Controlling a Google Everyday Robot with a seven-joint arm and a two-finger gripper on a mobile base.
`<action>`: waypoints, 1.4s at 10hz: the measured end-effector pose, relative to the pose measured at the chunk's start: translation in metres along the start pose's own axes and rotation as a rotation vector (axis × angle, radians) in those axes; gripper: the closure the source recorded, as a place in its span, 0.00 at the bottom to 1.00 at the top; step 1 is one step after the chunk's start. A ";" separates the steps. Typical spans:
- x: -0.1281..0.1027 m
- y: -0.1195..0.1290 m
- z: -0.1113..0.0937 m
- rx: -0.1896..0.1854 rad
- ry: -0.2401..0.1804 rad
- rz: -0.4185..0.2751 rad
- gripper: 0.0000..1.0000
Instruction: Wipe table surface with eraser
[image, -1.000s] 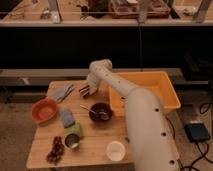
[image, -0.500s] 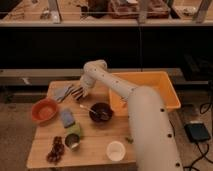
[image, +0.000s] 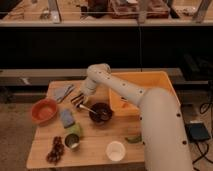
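Observation:
My white arm reaches from the lower right across the wooden table (image: 92, 150). My gripper (image: 78, 99) hangs low over the table's back left part, just right of a grey-blue cloth (image: 63, 92). The dark shape with pale stripes (image: 75, 101) at the gripper's tip is my own fingers. I cannot tell whether they hold the eraser. A blue rectangular pad (image: 67, 117) lies on the table in front of the gripper.
An orange bowl (image: 44, 110) sits at the left. A dark bowl with a spoon (image: 101, 113) is just right of the gripper. An orange bin (image: 150, 90) fills the back right. A grey metal cup (image: 73, 141), grapes (image: 55, 149), a white cup (image: 116, 150) and a green chili (image: 134, 138) stand along the front.
The arm's near part has swung right, and the gripper has moved left and slightly forward, from near the dark bowl toward the cloth. The table's objects have not moved.

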 end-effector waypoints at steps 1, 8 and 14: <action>0.007 0.008 -0.003 -0.014 0.020 0.006 0.90; 0.085 0.024 -0.022 -0.023 0.158 0.111 0.90; 0.099 -0.052 0.012 -0.007 0.183 0.108 0.90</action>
